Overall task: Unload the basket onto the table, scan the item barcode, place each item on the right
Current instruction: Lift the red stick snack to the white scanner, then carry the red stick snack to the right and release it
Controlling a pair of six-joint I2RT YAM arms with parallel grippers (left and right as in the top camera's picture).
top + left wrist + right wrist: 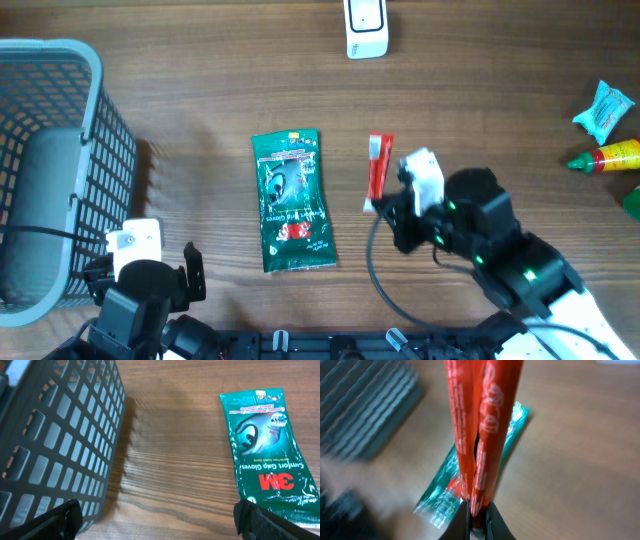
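A narrow red packet (377, 168) is pinched at its near end by my right gripper (385, 206), which is shut on it. In the right wrist view the red packet (481, 425) stands up from the closed gripper (479, 516), folded lengthwise; no barcode shows. A white scanner (366, 26) sits at the table's far edge, above the packet. My left gripper (148, 274) is open at the front left, beside the basket, holding nothing. Its gripper (160, 525) frames bare wood in the left wrist view.
A green 3M gloves packet (290, 200) (265, 445) (445, 490) lies flat mid-table, left of the red packet. A grey mesh basket (95, 150) (55, 435) stands at the left. A light blue packet (605, 108) and a red-and-yellow bottle (610, 157) lie at the right edge.
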